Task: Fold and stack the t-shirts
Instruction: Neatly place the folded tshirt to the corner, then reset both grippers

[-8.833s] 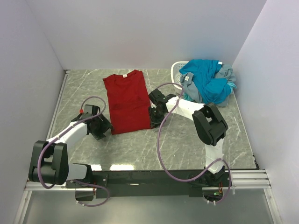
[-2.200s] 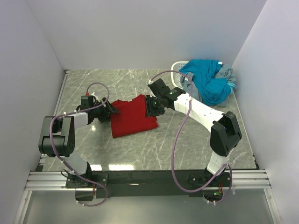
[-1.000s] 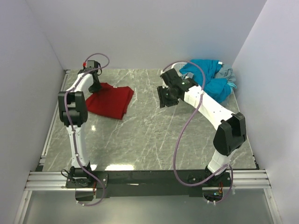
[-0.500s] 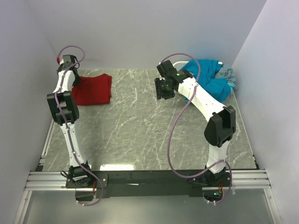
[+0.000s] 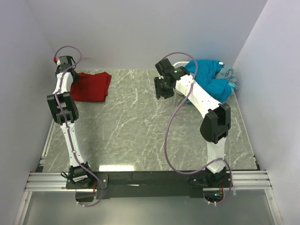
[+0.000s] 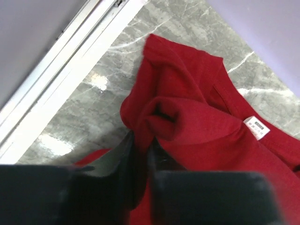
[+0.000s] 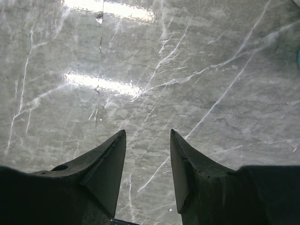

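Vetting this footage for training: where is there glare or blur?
Left wrist: the left gripper near the lens is dark and blurred, the red t-shirt sharp, with small glints on the table. Right wrist: bright glare streaks across the table, right gripper crisp. Top external: one glare patch at the table's near edge.

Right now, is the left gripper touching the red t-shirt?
Touching. In the left wrist view the left gripper is pinched shut on a bunched fold of the red t-shirt, with no gap to the cloth.

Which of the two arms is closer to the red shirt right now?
Left. The left gripper pinches an edge of the red shirt; the right gripper hangs open over the table, well apart from it.
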Robot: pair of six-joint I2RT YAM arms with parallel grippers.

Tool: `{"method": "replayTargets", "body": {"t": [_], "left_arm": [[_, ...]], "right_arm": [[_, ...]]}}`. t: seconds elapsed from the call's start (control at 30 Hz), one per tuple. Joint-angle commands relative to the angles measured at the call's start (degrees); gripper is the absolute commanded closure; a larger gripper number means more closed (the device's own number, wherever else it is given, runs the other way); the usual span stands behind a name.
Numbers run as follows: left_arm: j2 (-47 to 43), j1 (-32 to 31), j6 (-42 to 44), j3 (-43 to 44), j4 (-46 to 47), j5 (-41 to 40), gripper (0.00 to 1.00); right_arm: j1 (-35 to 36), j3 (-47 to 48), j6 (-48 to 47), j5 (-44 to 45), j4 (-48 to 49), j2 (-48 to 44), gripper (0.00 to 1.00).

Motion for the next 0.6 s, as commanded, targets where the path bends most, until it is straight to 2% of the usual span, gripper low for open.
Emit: {"method": "replayTargets", "body": {"t": [0.0, 0.07, 0.1, 0.23, 0.43, 0.57], "left_arm": [[-3.6, 0.0, -2.1, -0.7, 3.6, -0.5, 0.52], [-7.1, 0.1, -3.3, -4.3, 4.8, -1.9, 0.14], [-8.5, 0.2, -3.3, -5.7, 5.8, -2.1, 0.01], [-17.1, -0.7, -3.5, -12.3, 9.0, -3.3, 0.01], [-28.2, -4.3, -0.8, -19.6, 8.2, -5.5, 0.01], [-37.5, -10.5, 1.5, -29.4, 8.9, -6.2, 0.01]], "right_arm": [[-1.6, 2.7, -0.3, 1.4, -0.2, -0.7, 0.5], [-1.9, 1.9, 0.2, 1.9, 1.3, -1.8, 0.48], [-2.2, 0.1, 0.3, 2.0, 2.0, -3.5, 0.47], [-2.9, -6.3, 0.6, 3.2, 7.4, -8.9, 0.44], [-3.2, -18.3, 0.7, 5.0, 13.9, -19.2, 0.44], [-3.3, -28.2, 1.3, 6.1, 18.9, -28.0, 0.43]]}}
